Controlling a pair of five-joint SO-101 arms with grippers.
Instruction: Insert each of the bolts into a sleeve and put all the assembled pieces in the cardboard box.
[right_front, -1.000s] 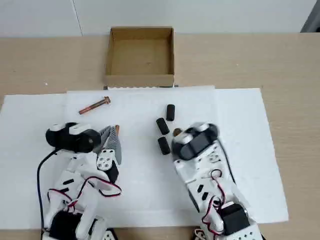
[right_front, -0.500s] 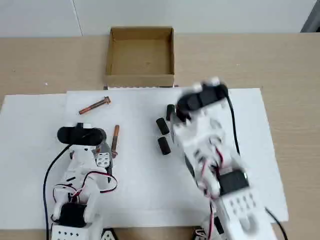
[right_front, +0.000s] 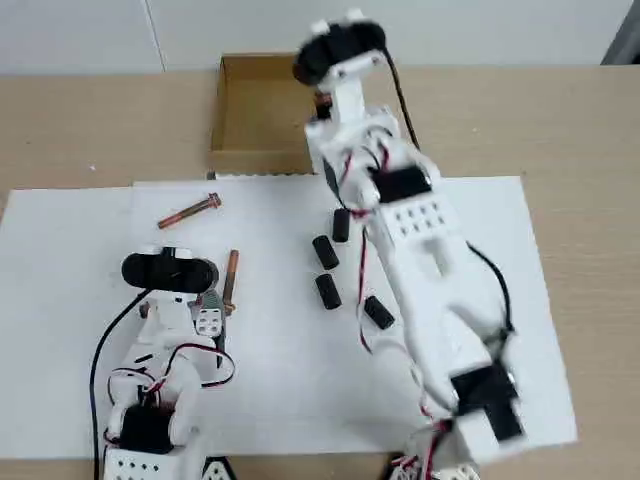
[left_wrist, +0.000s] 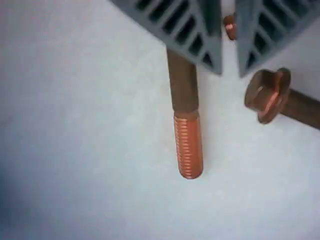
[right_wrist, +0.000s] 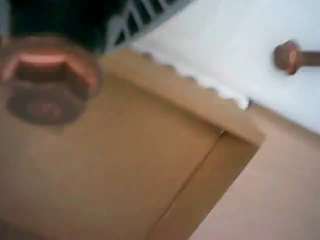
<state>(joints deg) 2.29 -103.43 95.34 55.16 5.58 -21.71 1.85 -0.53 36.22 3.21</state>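
Note:
My right gripper (right_front: 322, 103) hangs over the cardboard box (right_front: 278, 158), shut on an assembled piece: a copper bolt head (right_wrist: 47, 82) below a black sleeve (right_wrist: 60, 17), with the box floor (right_wrist: 100, 175) beneath. My left gripper (right_front: 214, 300) sits low at the near left, jaws almost together. A copper bolt (right_front: 230, 275) lies on the foam, its shaft (left_wrist: 185, 125) running out from under one grey finger (left_wrist: 195, 30). Another bolt (right_front: 190, 211) lies farther off, its head (left_wrist: 265, 95) close by. Several black sleeves lie mid-sheet, the farthest (right_front: 341, 224) and the nearest (right_front: 378, 312).
A white foam sheet (right_front: 80, 260) covers the near half of the wooden table (right_front: 100, 120). The right arm's long white body (right_front: 430, 250) stretches across the sheet's right-centre. The second bolt's head (right_wrist: 287, 56) lies on the foam beyond the box's wall.
The right arm swung from the sleeves at mid-sheet up to over the box, carrying the assembled piece. The left arm drew back slightly, leaving its bolt lying full length on the foam.

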